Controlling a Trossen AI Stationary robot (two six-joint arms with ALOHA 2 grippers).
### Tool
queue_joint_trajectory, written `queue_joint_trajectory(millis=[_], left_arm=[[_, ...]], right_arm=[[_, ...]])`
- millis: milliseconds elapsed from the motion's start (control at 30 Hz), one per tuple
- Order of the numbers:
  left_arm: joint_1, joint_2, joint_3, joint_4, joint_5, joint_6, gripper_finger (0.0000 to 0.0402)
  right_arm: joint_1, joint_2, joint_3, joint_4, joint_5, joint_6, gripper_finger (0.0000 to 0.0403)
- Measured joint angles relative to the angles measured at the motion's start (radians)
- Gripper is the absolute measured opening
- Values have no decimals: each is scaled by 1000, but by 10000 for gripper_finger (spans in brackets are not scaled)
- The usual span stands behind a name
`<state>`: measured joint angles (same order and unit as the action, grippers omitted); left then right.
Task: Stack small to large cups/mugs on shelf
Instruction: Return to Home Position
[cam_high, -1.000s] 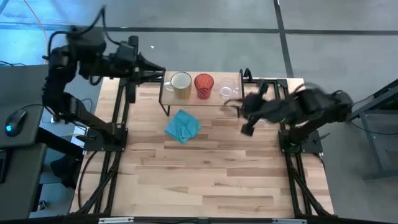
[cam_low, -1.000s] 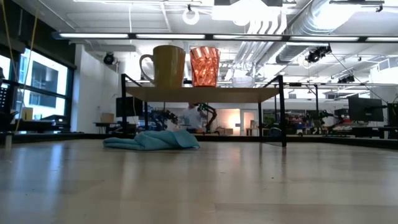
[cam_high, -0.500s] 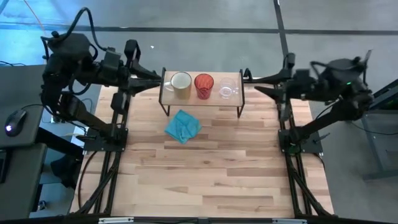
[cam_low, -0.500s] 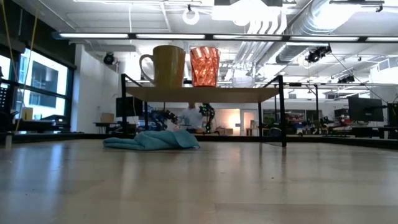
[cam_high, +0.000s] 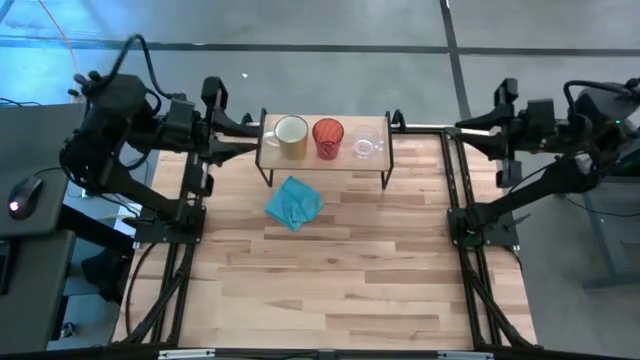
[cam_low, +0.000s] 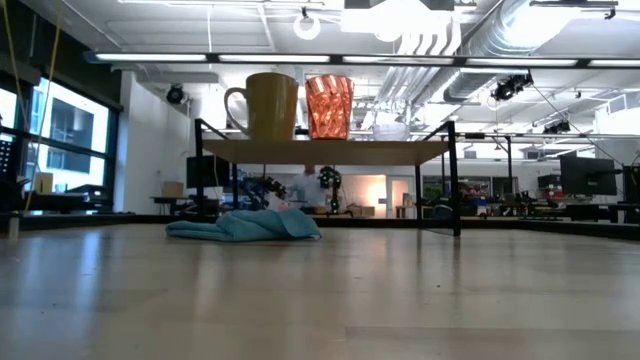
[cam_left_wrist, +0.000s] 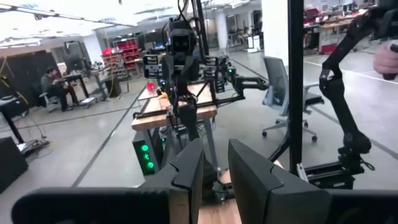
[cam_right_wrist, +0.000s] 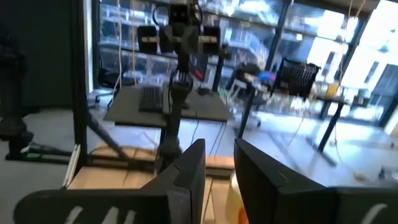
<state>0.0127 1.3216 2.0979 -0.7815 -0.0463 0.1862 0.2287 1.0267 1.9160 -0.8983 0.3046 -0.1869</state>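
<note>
Three vessels stand in a row on the light-wood shelf (cam_high: 325, 158) at the table's far edge. The cream-yellow mug (cam_high: 290, 133) is on the left with its handle to the left, the red tumbler (cam_high: 328, 135) in the middle, and the clear glass cup (cam_high: 366, 142) on the right. The low view shows the mug (cam_low: 265, 105), the tumbler (cam_low: 329, 107) and faintly the glass cup (cam_low: 390, 128) upright on the shelf (cam_low: 325, 151). My left gripper (cam_high: 252, 133) hovers off the shelf's left end and my right gripper (cam_high: 462, 128) off its right end. Both are slightly open and empty.
A crumpled teal cloth (cam_high: 294, 202) lies on the wooden table (cam_high: 340, 280) just in front of the shelf, near its left legs. The arms' black frames run along the left and right table edges. A seated person (cam_left_wrist: 48, 84) shows far off in the room.
My right gripper has pulled away from the glass cup at the shelf's right end and swung up and back toward the table's far right corner. My left arm has moved a little up and toward the near edge. The three vessels and the cloth have stayed put.
</note>
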Motion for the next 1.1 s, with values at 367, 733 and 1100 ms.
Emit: queue_joint_trajectory(millis=[367, 733, 1100], left_arm=[[0, -351, -583, 443, -105, -14, 67], [0, -597, -1020, 739, -205, -62, 67], [0, -784, -1317, 873, -298, -90, 67]], right_arm=[[0, -75, 0, -247, 83, 187, 79], [0, -107, 0, -265, 115, 180, 79], [0, -88, -1, -295, 115, 232, 79]])
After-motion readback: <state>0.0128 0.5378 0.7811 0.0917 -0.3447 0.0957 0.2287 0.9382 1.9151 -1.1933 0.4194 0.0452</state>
